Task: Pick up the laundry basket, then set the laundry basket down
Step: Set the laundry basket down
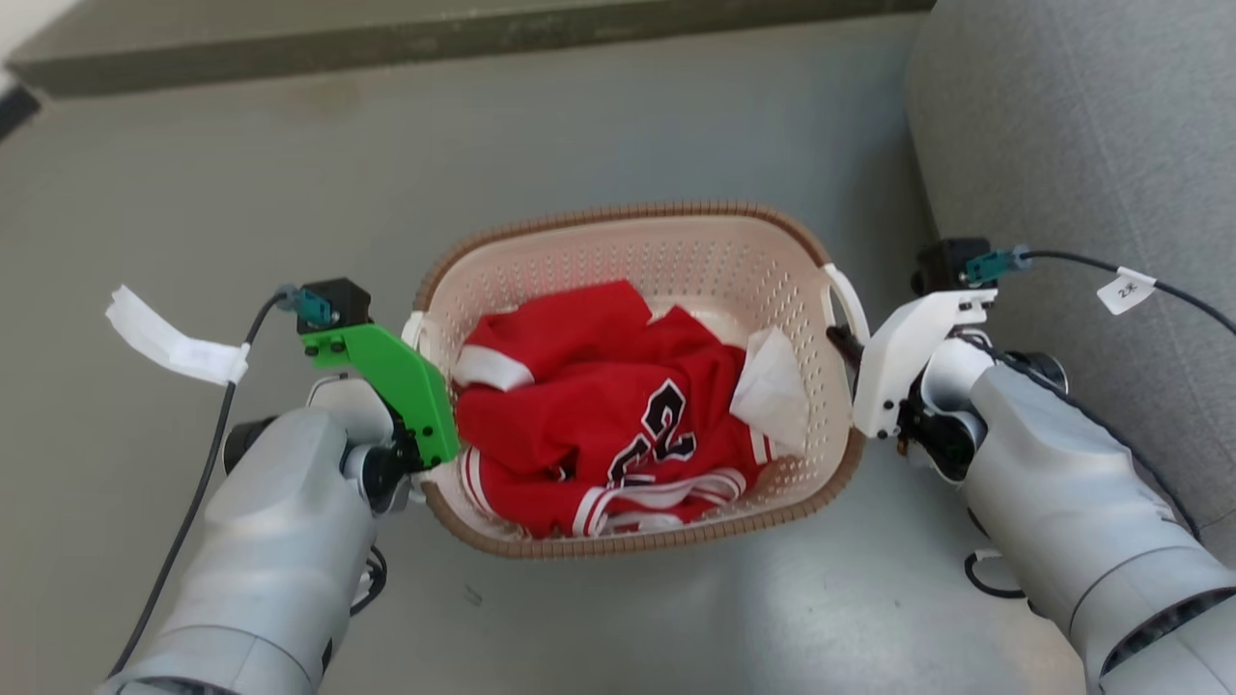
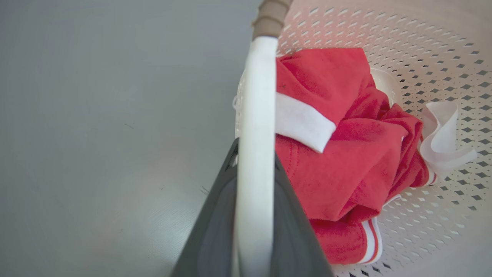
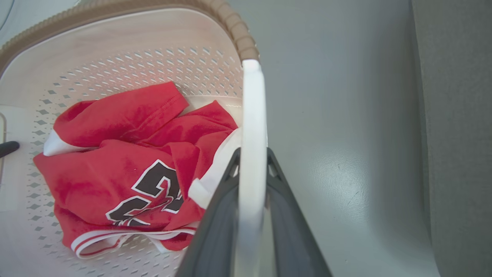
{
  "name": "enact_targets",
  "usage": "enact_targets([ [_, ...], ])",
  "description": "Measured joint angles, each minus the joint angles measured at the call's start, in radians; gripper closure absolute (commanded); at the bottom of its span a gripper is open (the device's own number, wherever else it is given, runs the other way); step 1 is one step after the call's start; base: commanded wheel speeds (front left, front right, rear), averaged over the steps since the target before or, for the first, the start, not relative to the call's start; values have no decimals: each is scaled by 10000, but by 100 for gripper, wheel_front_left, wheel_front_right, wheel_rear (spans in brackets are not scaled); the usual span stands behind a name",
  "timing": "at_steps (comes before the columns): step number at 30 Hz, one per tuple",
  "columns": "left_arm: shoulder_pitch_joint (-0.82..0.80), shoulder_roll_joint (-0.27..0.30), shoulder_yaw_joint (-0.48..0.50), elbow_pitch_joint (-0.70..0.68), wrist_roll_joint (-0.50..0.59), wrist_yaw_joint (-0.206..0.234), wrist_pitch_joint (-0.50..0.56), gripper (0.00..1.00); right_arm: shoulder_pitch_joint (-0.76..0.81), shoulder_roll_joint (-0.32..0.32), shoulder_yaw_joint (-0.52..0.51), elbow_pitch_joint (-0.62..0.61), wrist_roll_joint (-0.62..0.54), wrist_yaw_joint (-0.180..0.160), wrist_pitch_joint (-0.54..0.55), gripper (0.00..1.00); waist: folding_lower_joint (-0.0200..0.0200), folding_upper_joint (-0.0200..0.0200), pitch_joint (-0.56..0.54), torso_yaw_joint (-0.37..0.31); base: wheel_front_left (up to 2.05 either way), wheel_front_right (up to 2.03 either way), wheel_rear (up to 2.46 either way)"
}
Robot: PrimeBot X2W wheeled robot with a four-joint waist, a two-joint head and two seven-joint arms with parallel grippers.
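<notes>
Grey floor (image 1: 241, 174), sofa (image 1: 1081, 145) at right, basket (image 1: 618, 253) between both arms near sofa, red jersey (image 1: 599, 405) inside, left gripper (image 2: 254, 148) fingers clamped on left handle (image 2: 257, 96), right gripper (image 3: 252, 154) fingers clamped on right handle (image 3: 253, 107).

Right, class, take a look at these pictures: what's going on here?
A two-armed robot is holding a laundry basket by its white side handles. The left gripper has its fingers shut on the left handle, and the right gripper is shut on the right handle. A crumpled red jersey and a white cloth lie inside. The basket is over a grey floor, beside grey upholstery. Whether it is lifted cannot be told.
</notes>
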Motion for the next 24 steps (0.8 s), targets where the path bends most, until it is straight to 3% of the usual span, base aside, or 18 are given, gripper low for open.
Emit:
enact_targets([
  [24,-1744,-36,-151,-399,516,583,-1569,100,-1649,-370,-86,-307,-357,-56,-1641,100,1,0,3082,80,0,0,0],
])
